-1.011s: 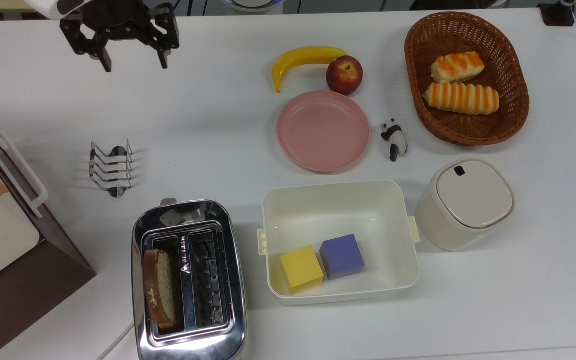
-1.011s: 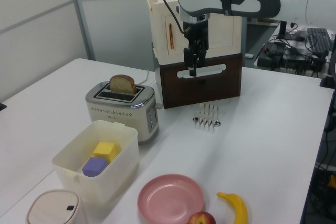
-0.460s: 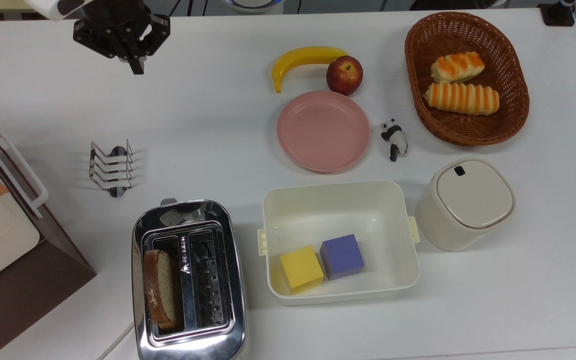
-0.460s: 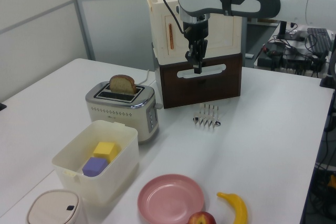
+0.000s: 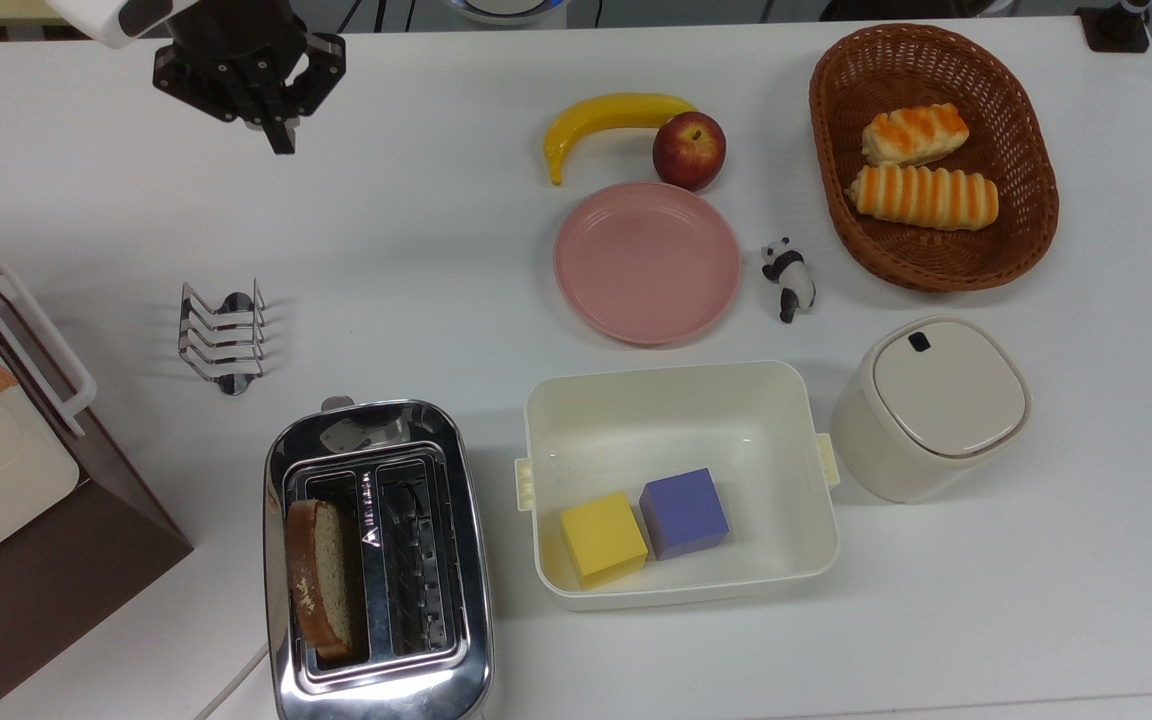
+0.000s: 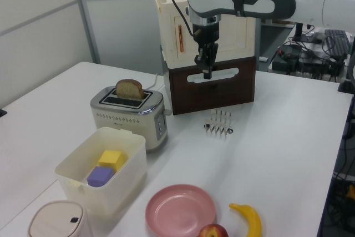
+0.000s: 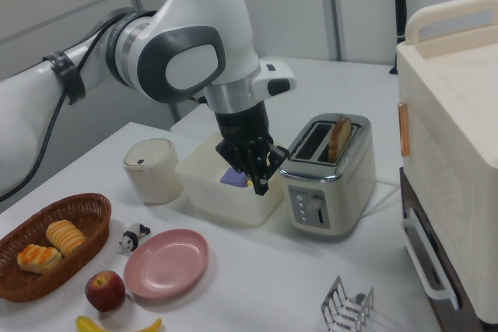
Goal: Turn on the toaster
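Top view puts the gripper (image 5: 279, 135), fingers pressed together and holding nothing, near the table's far edge, well apart from the toaster (image 5: 376, 560) at the near edge with a bread slice (image 5: 316, 585) in one slot. Its lever (image 7: 320, 213), probably that front slider, is small; a misaligned push could slip off. The toast rack (image 5: 222, 335) lies between.
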Motion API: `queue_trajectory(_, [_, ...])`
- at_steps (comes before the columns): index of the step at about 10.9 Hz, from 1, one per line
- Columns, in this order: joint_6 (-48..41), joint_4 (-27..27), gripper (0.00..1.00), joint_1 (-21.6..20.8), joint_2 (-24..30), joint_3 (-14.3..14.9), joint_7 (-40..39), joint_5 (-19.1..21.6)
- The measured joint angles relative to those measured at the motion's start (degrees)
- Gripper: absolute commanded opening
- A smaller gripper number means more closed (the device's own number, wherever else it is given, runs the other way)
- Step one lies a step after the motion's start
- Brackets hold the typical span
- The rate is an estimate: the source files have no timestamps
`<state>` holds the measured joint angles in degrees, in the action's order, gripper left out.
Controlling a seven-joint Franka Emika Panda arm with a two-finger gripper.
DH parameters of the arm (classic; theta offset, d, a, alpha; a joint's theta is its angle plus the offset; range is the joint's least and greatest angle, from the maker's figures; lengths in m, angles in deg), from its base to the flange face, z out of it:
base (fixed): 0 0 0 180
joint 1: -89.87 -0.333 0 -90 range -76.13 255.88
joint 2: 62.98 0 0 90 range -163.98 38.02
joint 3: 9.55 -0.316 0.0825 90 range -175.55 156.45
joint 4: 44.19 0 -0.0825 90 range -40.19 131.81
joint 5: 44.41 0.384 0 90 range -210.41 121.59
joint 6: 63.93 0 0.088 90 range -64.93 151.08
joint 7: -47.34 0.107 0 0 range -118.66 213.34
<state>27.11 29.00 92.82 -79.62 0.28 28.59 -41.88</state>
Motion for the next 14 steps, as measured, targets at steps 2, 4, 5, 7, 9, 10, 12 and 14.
queue_trajectory(2, [3.00,0.10,0.00,0.00,-0.60,0.00,0.01,0.53])
queue_trajectory(4, [6.84,0.38,0.00,-0.03,-1.91,-0.04,0.11,1.16])
queue_trajectory(5, [9.71,0.60,0.00,-0.04,-2.71,-0.05,0.14,2.35])
queue_trajectory(7, [15.47,0.86,0.00,-0.04,-4.69,-0.06,0.15,4.25])
queue_trajectory(9, [18.82,1.03,0.00,-0.05,-7.05,-0.14,0.15,4.42])
queue_trajectory(10, [20.55,1.09,0.00,-0.06,-8.35,-0.27,0.16,4.44])
queue_trajectory(12, [23.36,1.17,0.00,-0.09,-10.93,-0.44,0.17,4.45])
queue_trajectory(14, [24.75,1.20,0.00,-0.11,-12.80,-0.61,0.18,4.80])
